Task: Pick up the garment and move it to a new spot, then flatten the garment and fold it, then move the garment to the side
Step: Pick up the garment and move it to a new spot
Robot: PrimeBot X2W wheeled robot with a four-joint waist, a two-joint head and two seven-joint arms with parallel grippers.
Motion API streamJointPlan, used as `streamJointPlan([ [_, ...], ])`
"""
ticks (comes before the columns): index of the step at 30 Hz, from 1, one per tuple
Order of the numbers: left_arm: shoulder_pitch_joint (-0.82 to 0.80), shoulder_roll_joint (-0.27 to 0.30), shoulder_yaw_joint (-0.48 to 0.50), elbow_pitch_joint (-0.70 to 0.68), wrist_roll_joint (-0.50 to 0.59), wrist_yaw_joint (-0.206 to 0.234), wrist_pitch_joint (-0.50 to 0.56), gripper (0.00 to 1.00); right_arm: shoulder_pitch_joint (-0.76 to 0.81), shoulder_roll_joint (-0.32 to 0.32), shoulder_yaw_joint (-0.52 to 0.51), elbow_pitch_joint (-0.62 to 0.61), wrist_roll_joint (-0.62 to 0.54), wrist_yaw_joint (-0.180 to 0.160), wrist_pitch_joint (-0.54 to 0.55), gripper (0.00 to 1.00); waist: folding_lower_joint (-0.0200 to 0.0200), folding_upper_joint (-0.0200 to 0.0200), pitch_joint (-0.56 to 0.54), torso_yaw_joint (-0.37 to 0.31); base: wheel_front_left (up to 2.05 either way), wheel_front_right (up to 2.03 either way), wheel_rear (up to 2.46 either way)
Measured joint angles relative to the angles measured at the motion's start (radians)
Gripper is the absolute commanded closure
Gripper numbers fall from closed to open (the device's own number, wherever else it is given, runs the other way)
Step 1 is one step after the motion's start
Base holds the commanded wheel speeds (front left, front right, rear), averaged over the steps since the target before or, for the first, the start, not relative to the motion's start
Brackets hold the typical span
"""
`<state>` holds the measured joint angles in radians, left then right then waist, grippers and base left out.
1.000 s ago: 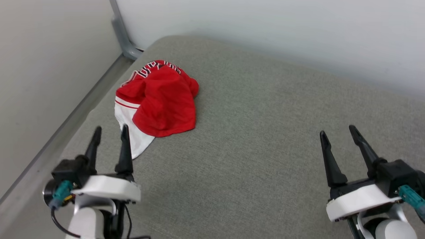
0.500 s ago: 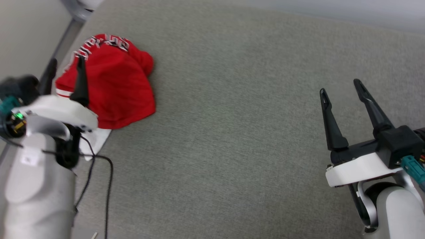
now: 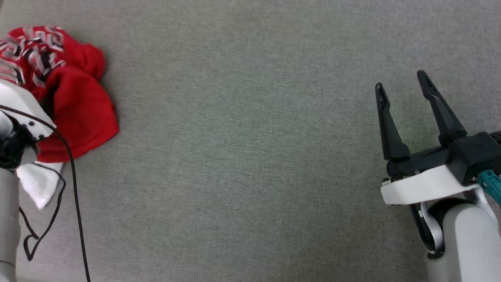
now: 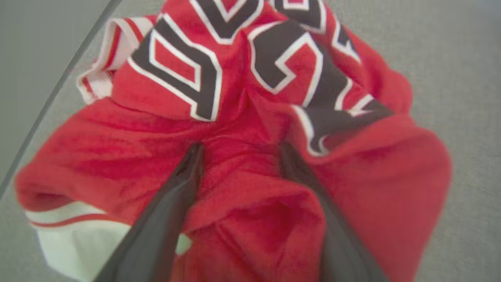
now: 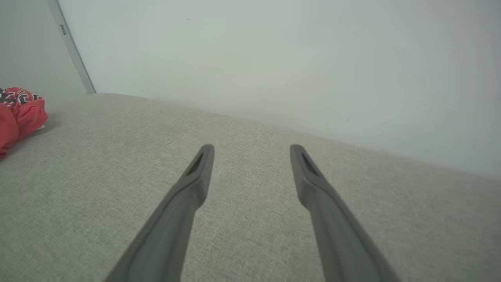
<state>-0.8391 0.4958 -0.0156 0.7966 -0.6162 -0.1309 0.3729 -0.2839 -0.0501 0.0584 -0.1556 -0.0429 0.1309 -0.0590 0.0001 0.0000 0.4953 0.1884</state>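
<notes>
— At the left edge of the grey fabric surface [image 3: 250,156], we find the garment [image 3: 82,117] lying in a crumpled heap. Its red body is uppermost, and a white sleeve [image 3: 37,188] pokes out on our near side.
— And our left gripper [image 4: 240,147]?
— Right over the heap. Its two fingers stand spread wide, tips down among the red folds just below the black, white-outlined lettering [image 4: 184,82]. No cloth is pinched between them; whether the tips touch the fabric we cannot tell.
— What about our right gripper [image 3: 400,80]?
— Well apart from the garment, on the opposite side. It hovers above bare grey fabric, fingers equally wide apart, holding nothing. From its wrist view we see the garment [image 5: 19,113] small at the far left, near the pale wall [image 5: 274,58].
— Anything else by the heap?
— A black cable [image 3: 74,188] hangs from our left arm's white wrist housing [image 3: 19,102] and crosses in front of the garment's near edge.
</notes>
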Motion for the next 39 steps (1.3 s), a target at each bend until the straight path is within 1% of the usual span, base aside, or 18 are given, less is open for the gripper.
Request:
streamJointPlan([
  [3, -0.003, 0.01, -0.008, 0.053, -0.033, 0.0, 0.078, 0.0, -0.015, 0.0, 0.01, 0.008, 0.005, 0.0, -0.003, 0.0, 0.0, 0.0, 0.028, -0.022, 0.0, 0.0, 0.0],
  [5, -0.018, 0.027, -0.016, 0.08, -0.041, 0.0, 0.123, 0.0, -0.025, 0.0, 0.017, 0.012, 0.009, 0.0, -0.01, 0.0, -0.0001, 0.0, 0.042, -0.038, 0.0, 0.0, 0.0],
  [9, -0.031, 0.043, -0.021, 0.108, -0.077, 0.0, 0.172, 0.0, -0.03, 0.0, 0.019, 0.021, 0.015, 0.0, -0.017, 0.0, -0.0003, 0.0001, 0.059, -0.064, 0.0, 0.0, 0.0],
  [10, -0.032, 0.047, -0.021, 0.113, -0.083, 0.0, 0.179, 0.4, -0.031, 0.0, 0.018, 0.022, 0.017, 0.0, -0.021, 0.0, -0.0003, 0.0001, 0.06, -0.068, 0.0, 0.0, 0.0],
  [11, -0.032, 0.05, -0.022, 0.117, -0.09, 0.0, 0.184, 0.92, -0.031, 0.0, 0.016, 0.025, 0.017, 0.0, -0.021, 0.0, -0.0003, 0.0001, 0.059, -0.072, 0.0, 0.0, 0.0],
  [12, -0.032, 0.053, -0.023, 0.121, -0.094, 0.0, 0.184, 1.0, -0.031, 0.0, 0.013, 0.026, 0.018, 0.0, -0.022, 0.0, -0.0003, 0.0001, 0.057, -0.074, 0.0, 0.0, 0.0],
  [15, -0.03, 0.055, -0.031, 0.135, -0.101, 0.003, 0.179, 1.0, -0.033, 0.0, 0.006, 0.034, 0.019, 0.0, -0.024, 0.0, -0.0003, 0.0001, 0.043, -0.075, 0.0, 0.0, 0.0],
  [18, -0.021, 0.054, -0.057, 0.137, -0.081, 0.003, 0.124, 1.0, -0.032, 0.0, 0.001, 0.045, 0.021, 0.0, -0.025, 0.0, -0.0002, 0.0, 0.022, -0.072, 0.0, 0.0, 0.0],
  [23, -0.007, 0.036, -0.084, 0.13, -0.053, 0.002, -0.02, 1.0, -0.015, 0.0, -0.007, 0.064, 0.038, 0.0, -0.03, 0.0, -0.0002, 0.0, -0.037, -0.059, 0.0, 0.0, 0.0],
  [28, -0.01, 0.044, -0.112, 0.108, -0.006, 0.0, -0.196, 1.0, 0.024, 0.0, -0.022, 0.086, 0.057, 0.0, -0.033, 0.0, -0.0002, 0.0, -0.117, -0.046, 0.0, 0.0, 0.0],
  [31, -0.011, 0.038, -0.134, 0.103, 0.031, 0.0, -0.299, 1.0, 0.049, 0.0, -0.032, 0.093, 0.068, 0.0, -0.033, 0.0, -0.0002, 0.0, -0.168, -0.04, 0.0, 0.0, 0.0],
  [35, -0.01, 0.009, -0.164, 0.092, 0.061, 0.001, -0.404, 1.0, 0.089, 0.0, -0.049, 0.099, 0.076, 0.0, -0.028, 0.0, -0.0002, 0.0, -0.234, -0.037, 0.0, 0.0, 0.0],
  [39, -0.002, -0.029, -0.202, 0.067, 0.083, 0.0, -0.476, 1.0, 0.135, 0.0, -0.073, 0.1, 0.087, 0.0, -0.019, 0.0, -0.0003, 0.0, -0.294, -0.043, 0.0, 0.0, 0.0],
])
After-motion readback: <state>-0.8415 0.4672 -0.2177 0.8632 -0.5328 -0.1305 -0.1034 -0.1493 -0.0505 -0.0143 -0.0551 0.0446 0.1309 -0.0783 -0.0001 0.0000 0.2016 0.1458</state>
